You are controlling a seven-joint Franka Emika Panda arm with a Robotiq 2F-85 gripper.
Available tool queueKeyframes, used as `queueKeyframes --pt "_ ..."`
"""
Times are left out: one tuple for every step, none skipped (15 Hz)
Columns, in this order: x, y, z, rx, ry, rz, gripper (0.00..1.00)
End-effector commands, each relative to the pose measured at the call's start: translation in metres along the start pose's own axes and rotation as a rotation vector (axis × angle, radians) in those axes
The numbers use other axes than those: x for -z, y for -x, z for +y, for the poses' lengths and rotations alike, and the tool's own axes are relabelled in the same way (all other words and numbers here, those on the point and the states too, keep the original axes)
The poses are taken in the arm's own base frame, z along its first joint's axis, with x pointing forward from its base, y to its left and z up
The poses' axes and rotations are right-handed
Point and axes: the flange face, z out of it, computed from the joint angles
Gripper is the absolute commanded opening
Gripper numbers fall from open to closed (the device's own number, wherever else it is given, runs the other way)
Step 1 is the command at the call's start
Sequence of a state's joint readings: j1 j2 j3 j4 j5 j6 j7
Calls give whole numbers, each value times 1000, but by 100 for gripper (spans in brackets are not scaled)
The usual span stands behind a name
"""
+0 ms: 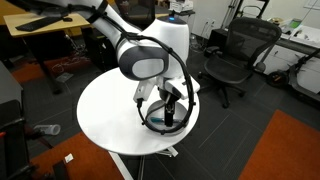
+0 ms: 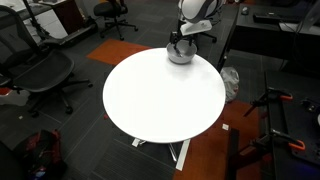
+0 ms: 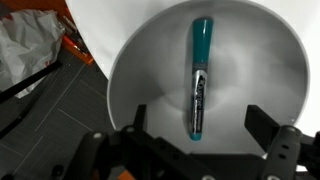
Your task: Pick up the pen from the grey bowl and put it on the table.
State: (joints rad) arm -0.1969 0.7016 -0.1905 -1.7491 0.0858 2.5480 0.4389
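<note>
Pen (image 3: 199, 75) in grey bowl (image 3: 140, 70) (wrist view), hand (image 3: 195, 118) spread

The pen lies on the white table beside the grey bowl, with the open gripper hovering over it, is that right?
Not quite. The wrist view shows the pen lying inside the grey bowl, not beside it on the table. The gripper is indeed open and hovers over it.
</note>
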Motion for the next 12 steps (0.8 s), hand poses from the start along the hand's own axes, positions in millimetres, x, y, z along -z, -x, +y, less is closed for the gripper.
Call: queueKeyframes --pt "-7 -14 -4 -8 -1 4 100" --pt "-10 -17 -5 -7 -1 2 100" --pt "-12 -19 -6 -7 -2 -1 100" --pt "-15 -22 -7 -6 -2 -5 100" --pt "-18 -23 -8 -4 -2 -8 100" --pt "-20 -24 -9 -2 -3 -14 100" --pt "-23 -25 -10 -4 -1 -21 100" --pt "-26 -26 -11 -3 1 -32 100" --pt "-29 -26 -11 -4 6 -42 100" --pt "-32 -27 -12 -3 10 -53 100" --pt "-34 -27 -11 0 15 -65 100" --pt "-37 -28 -11 -1 20 -75 75"
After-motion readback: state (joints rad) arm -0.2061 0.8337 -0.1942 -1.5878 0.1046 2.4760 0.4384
